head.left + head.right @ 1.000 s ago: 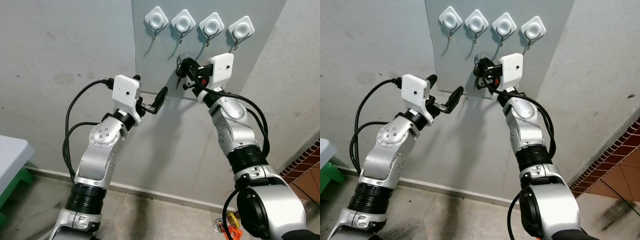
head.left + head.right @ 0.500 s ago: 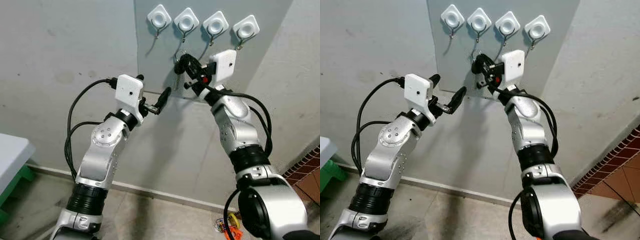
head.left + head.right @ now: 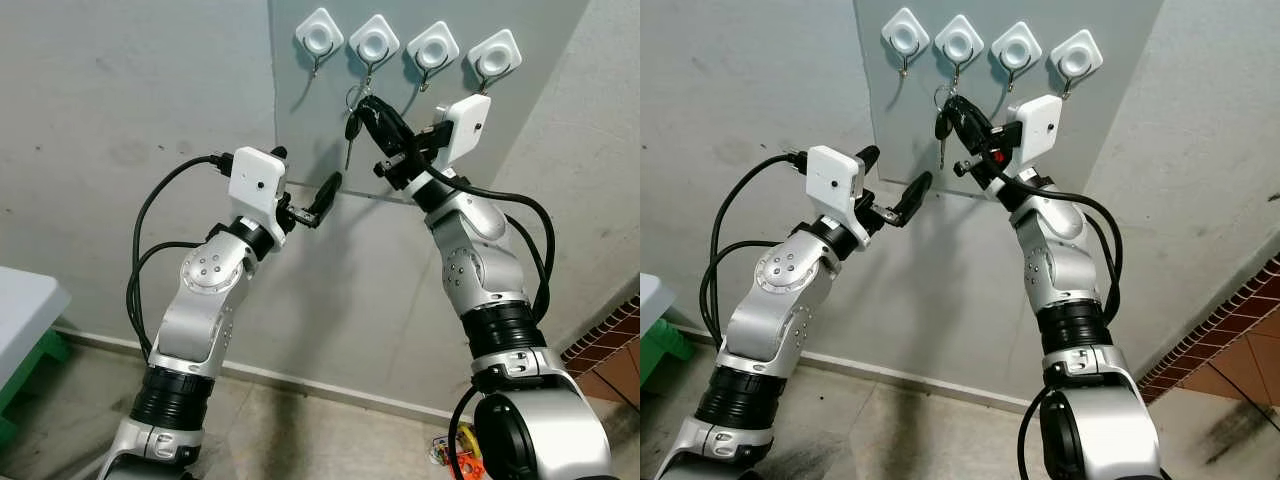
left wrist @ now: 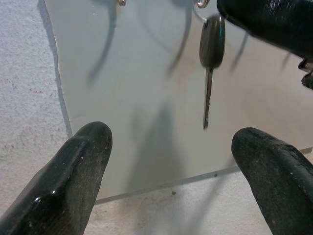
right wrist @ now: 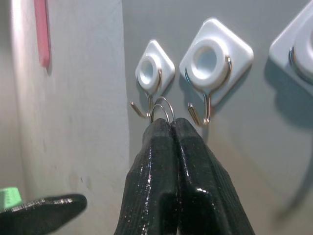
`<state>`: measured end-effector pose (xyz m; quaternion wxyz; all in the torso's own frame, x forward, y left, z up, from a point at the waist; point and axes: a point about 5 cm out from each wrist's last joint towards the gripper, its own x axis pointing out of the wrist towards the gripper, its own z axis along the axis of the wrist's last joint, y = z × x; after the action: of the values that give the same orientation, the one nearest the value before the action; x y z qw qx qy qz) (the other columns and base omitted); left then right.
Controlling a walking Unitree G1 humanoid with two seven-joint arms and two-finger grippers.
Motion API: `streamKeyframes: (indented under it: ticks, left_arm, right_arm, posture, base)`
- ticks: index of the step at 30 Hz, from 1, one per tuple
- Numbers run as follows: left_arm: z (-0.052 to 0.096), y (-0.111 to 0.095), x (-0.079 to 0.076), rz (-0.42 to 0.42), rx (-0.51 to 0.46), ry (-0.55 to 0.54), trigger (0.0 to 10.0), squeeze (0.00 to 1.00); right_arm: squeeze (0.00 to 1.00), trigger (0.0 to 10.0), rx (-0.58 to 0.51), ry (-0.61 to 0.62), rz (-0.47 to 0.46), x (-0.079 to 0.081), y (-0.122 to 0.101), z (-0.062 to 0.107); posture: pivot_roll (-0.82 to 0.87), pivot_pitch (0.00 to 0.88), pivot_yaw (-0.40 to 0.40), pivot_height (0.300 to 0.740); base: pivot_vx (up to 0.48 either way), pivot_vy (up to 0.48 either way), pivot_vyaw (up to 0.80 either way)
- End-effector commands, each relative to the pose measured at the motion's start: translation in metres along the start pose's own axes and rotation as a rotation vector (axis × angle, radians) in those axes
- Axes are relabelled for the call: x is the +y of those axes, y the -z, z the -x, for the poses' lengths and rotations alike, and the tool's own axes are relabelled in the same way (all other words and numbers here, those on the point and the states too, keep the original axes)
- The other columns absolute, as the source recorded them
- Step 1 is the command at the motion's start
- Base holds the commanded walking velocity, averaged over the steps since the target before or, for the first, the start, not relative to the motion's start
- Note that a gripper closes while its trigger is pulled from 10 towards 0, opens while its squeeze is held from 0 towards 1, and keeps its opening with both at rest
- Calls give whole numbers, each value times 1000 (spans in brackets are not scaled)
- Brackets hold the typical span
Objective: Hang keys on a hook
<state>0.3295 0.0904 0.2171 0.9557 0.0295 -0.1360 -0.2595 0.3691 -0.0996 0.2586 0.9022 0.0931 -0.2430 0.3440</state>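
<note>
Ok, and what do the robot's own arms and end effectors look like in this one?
Both arms are silver metal with rounded joint housings and ribbed black collars. Black cables loop along each. A white square camera box sits at each wrist. The left end effector and right end effector each have two long, glossy black fingers with rounded tips. No markings are legible.
</note>
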Motion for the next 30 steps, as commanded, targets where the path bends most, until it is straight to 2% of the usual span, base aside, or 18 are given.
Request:
streamKeyframes:
  ticks: [1,10,17,23,30]
  left_arm:
    - [-1,-6,-2,-22,-12,24,10000,0]
    - [0,-5,-2,-18,-8,20,10000,0]
    - [1,-5,-1,-16,-5,12,10000,0]
    - [2,-5,1,-12,-2,2,10000,0]
    - [2,-6,2,-9,-1,-3,10000,0]
  right_arm:
    - [0,10000,-43,-3,-16,1,-11,-3]
    - [0,10000,-88,36,-120,-3,-20,-11]
    - [0,10000,-86,69,-210,-7,-19,-12]
    - [0,10000,-79,82,-294,-8,-13,-8]
    - [0,10000,-42,91,-318,-8,-4,-1]
  posture:
    - [64,49,-18,740]
    - [68,59,-24,740]
    - [74,63,-27,740]
    - [76,69,-27,740]
    - [73,78,-27,740]
  base:
    - [0,0,0]
    - [0,0,0]
    - [0,0,0]
    - [0,0,0]
    - [0,0,0]
